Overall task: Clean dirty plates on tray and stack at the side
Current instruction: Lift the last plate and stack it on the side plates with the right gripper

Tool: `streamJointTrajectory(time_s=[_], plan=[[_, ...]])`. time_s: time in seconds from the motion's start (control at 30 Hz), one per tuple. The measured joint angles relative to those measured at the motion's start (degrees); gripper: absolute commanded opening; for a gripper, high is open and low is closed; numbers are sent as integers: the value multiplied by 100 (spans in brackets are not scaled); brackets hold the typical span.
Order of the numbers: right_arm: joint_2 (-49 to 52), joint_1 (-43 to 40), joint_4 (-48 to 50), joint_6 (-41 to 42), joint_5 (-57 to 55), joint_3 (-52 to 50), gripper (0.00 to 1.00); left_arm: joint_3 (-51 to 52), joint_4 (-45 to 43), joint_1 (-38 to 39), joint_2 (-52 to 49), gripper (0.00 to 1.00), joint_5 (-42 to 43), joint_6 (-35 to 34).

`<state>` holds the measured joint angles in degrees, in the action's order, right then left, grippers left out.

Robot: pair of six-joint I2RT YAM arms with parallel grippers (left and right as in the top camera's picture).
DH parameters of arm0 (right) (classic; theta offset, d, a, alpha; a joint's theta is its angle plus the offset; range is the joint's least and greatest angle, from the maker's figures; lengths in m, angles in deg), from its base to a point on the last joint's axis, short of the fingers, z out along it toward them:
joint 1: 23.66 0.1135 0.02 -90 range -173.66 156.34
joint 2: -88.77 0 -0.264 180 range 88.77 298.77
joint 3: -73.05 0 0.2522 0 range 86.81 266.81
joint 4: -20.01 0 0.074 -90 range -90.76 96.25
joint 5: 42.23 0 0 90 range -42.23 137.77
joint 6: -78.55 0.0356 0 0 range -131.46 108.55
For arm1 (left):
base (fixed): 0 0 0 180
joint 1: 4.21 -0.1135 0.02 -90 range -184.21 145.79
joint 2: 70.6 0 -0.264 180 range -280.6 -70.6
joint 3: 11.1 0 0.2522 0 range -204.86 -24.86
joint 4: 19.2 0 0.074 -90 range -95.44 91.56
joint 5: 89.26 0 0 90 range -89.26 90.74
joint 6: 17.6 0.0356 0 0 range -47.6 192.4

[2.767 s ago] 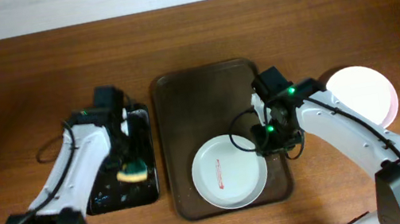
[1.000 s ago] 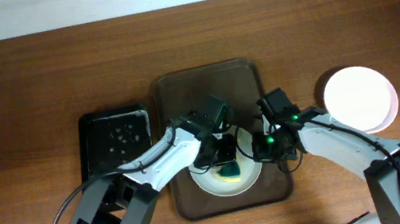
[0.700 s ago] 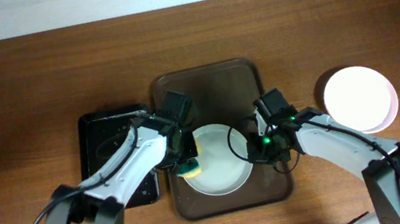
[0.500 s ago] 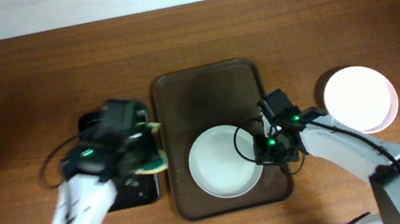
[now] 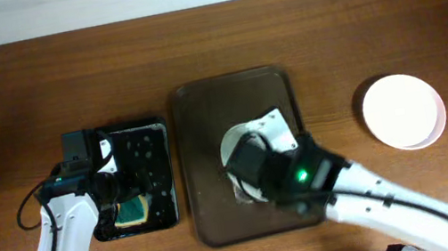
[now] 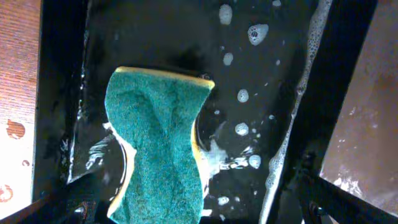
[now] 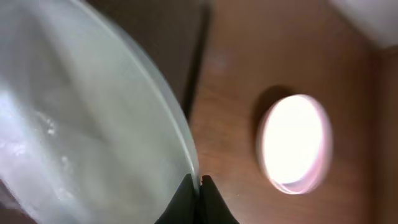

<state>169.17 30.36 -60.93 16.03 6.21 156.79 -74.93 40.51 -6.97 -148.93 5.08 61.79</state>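
Observation:
A pale plate (image 5: 268, 127) hangs tilted above the dark-brown tray (image 5: 195, 112), and my right gripper (image 5: 245, 156) is shut on its rim. In the right wrist view the plate (image 7: 81, 112) fills the left side, its surface looks wiped with no red smear, and the black fingertips (image 7: 198, 190) pinch its edge. More plates (image 5: 403, 111) sit stacked on the table at the right, also seen as a bright stack (image 7: 293, 142). My left gripper (image 5: 118, 194) stands open over the black tray, with the green sponge (image 6: 158, 143) lying loose below it.
The smaller glossy black tray (image 5: 151, 146) left of the brown one holds soapy water and the sponge (image 5: 132, 212). Its wet floor (image 6: 267, 62) carries foam bubbles. My right arm (image 5: 371, 201) crosses the front right of the table.
The left gripper carried the sponge from the plate back to the black tray and let it go. The right gripper raised and tilted the plate off the brown tray.

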Motion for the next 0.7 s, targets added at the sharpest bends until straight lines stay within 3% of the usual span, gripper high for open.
streamJointTrajectory(time_s=[0.1, 0.27, 0.7], plan=[[0, 815, -96, 291, -1305, 0, 4, -4, 0, 0, -2, 99, 17, 17], [0, 994, -120, 369, -2345, 0, 4, -4, 2, 0, 0, 99, 17, 17], [0, 994, -118, 378, -2505, 0, 4, -4, 2, 0, 0, 99, 17, 20]])
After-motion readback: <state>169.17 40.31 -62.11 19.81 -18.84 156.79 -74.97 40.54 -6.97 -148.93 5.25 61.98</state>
